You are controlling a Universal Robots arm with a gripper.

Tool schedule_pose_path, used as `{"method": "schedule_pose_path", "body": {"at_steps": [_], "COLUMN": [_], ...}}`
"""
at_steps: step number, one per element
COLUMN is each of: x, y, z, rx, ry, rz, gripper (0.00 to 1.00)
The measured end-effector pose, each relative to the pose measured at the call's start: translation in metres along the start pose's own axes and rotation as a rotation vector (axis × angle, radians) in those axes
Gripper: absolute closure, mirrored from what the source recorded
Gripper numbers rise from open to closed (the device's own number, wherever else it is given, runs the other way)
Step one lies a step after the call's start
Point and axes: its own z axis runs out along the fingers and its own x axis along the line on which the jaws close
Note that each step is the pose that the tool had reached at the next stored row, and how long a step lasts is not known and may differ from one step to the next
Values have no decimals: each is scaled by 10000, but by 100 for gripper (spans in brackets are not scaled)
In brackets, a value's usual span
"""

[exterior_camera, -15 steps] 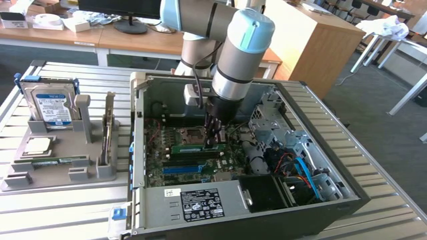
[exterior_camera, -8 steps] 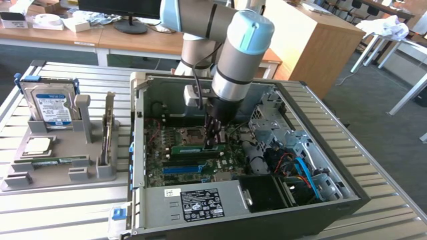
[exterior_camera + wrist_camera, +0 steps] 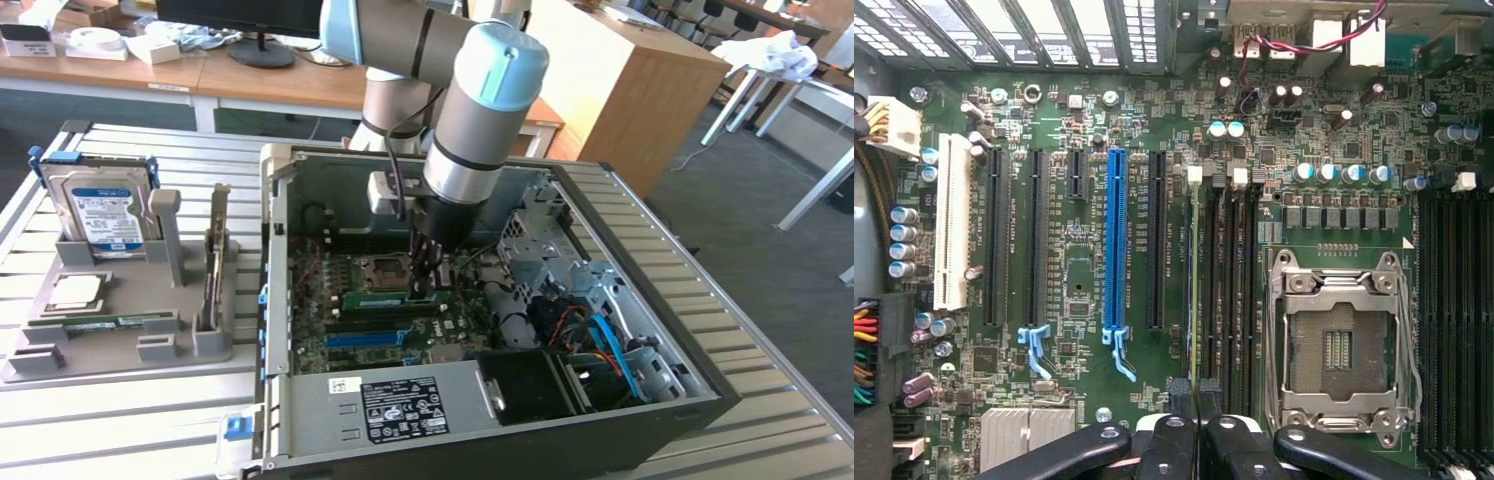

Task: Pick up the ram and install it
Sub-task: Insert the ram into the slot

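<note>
The ram (image 3: 1193, 280) stands on edge inside the open sheet-steel computer case (image 3: 274, 250), in a black slot of the green motherboard (image 3: 1084, 270) just beside the empty metal-framed processor socket (image 3: 1341, 345). The gripper (image 3: 1197, 392) has its jaws drawn together, apparently pinching the stick's end farthest from the case's back wall. It likely handles as light, thin and stiff yet brittle, with smooth faces, so it is best held by its long bare edges and pressed squarely

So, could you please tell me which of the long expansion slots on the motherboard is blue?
The blue slot standing between black slots; the white slot ends the row, and all others are black.
</note>
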Motion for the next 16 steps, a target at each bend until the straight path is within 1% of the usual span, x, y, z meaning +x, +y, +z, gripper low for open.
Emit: {"method": "schedule_pose_path", "body": {"at_steps": [10, 16], "x": [1, 1], "y": [-2, 2], "z": [33, 33], "rx": [1, 1], "ry": [-3, 1], "rz": [-1, -1], "gripper": [89, 89]}}
